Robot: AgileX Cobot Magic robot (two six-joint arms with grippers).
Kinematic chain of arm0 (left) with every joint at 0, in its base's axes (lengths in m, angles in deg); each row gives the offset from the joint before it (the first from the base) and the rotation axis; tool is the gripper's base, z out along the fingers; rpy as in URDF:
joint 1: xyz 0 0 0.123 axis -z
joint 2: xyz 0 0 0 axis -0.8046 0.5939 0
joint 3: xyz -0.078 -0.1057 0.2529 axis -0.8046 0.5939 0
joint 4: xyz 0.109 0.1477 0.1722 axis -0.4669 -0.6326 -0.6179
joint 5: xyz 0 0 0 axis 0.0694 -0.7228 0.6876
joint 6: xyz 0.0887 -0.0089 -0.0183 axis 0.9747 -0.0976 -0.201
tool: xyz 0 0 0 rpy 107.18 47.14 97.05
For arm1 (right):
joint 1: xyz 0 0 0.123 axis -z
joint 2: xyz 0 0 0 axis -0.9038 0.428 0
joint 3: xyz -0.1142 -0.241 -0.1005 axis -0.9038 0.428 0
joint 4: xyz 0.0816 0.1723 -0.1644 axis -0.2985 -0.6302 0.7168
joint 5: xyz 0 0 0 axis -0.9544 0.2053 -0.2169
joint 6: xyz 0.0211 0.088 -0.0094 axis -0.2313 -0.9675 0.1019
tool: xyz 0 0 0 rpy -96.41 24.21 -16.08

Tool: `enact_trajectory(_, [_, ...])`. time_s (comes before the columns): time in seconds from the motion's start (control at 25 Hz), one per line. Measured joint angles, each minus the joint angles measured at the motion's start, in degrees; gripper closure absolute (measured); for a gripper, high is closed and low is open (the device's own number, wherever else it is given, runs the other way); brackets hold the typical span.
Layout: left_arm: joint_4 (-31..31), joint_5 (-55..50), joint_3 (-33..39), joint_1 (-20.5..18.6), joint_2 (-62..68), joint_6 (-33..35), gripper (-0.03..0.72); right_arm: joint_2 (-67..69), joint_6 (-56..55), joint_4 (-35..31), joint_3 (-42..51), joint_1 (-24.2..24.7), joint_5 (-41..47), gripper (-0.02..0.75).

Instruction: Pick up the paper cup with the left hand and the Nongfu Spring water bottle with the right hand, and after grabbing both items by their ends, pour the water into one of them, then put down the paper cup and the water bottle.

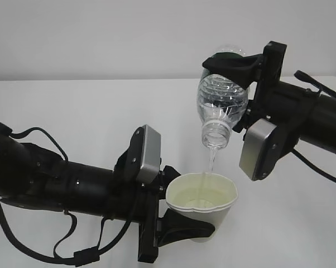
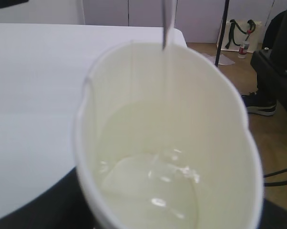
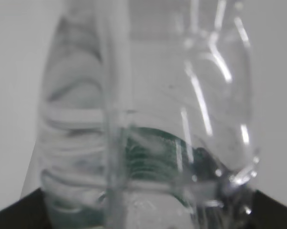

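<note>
The white paper cup (image 1: 201, 202) is held upright above the table, with my left gripper (image 1: 182, 226) shut on its lower body. The clear Nongfu Spring water bottle (image 1: 221, 97) hangs neck down just above it, my right gripper (image 1: 235, 64) shut on its green-labelled end. A thin stream of water (image 1: 211, 162) falls from the bottle's open mouth into the cup. In the left wrist view the cup (image 2: 181, 119) fills the frame, with a pool of water (image 2: 153, 186) at its bottom and the stream (image 2: 166, 28) coming in from above. The right wrist view is filled by the bottle (image 3: 148, 133).
The white table (image 1: 73, 117) spreads under both arms. Beyond the table's far edge in the left wrist view are a wooden floor, a black stand pole (image 2: 223, 28), a bag (image 2: 236, 33) and dark furniture (image 2: 277, 71).
</note>
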Motion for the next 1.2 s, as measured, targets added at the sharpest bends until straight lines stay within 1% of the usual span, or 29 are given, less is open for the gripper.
enact_trajectory(1.2, [-1.41,0.0,0.0,0.0,0.0,0.0,0.27,0.0,0.17,0.0,0.0,0.0,-0.13,0.274])
